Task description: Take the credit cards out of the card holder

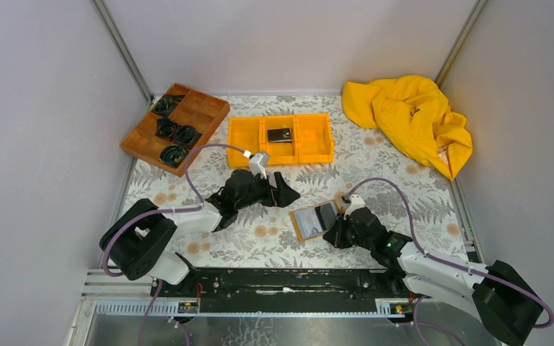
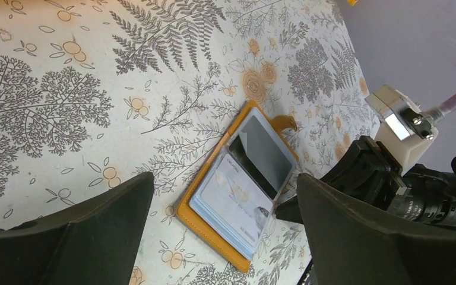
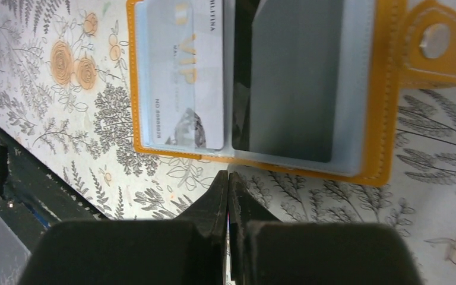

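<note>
Top view: the card holder (image 1: 310, 222) is lying open at 4 o'clock from the left gripper (image 1: 270, 193), whose fingers are standing wide.

Left wrist: a pale card (image 2: 231, 202) and a dark card (image 2: 261, 151) are sitting in its pockets.

Right wrist: the right gripper (image 3: 228, 178), fingers pressed together, is sitting at the holder's 6 o'clock edge.

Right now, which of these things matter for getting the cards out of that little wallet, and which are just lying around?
Belongs to the job: card holder, the pale card in its pocket, the dark card in the other pocket, left gripper, right gripper.
Just lying about: wooden tray, yellow cloth.
</note>
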`<act>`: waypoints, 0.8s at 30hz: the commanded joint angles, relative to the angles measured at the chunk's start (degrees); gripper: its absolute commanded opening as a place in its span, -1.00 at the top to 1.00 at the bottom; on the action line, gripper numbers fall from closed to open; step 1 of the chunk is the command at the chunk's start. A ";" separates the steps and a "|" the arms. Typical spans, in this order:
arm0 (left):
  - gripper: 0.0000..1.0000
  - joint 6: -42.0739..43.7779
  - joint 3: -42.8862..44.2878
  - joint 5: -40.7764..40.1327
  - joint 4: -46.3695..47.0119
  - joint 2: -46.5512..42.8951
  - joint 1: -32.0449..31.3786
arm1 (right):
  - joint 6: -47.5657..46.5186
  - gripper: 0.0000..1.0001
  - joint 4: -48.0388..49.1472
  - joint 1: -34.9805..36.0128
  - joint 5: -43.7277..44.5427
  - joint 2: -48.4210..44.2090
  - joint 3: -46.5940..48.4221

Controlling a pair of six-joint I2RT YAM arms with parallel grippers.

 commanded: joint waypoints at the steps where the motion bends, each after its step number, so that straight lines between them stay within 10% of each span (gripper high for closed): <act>1: -0.95 -0.04 -0.85 -1.14 4.69 -0.01 0.38 | 1.69 1.00 4.94 2.64 1.06 3.66 -0.40; 24: -1.00 -3.07 -0.44 -2.37 4.90 3.20 0.61 | 2.66 1.00 17.46 9.71 7.40 25.93 9.80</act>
